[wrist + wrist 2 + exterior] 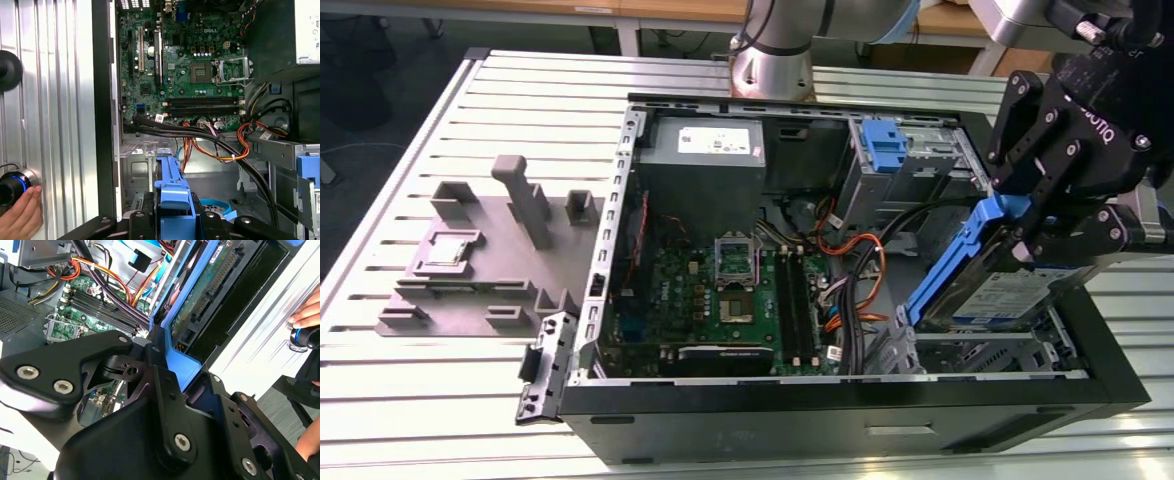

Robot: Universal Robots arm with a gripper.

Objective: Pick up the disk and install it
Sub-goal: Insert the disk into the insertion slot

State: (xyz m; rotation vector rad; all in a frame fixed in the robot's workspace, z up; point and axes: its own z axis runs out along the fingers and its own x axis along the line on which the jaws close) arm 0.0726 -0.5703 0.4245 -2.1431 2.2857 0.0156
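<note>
A big black computer case lies open on the desk, so you can look down inside it. The green board sits on the floor of the case, and orange and black wires run across it.

The end effector hangs over the case, above the corner where the metal cage is. Its fingers are pinched tight on the disk. They grip the blue frame around the disk, not the flat silver part, and I think that is because the frame gives them a firm edge to squeeze. In both wrist views the blue frame sits right between the black fingers.

One end of the disk is up in the air and the other is down at the edge of the cage. It is tilted, with its low end toward the cage and its high end in the grip. I think it is held this way so it lines up with the cage. It is not in yet.

Another blue bracket is fixed at the back of the case. A grey tray lies on the desk beside the case. A person's hand rests by a round knob, outside the case.
</note>
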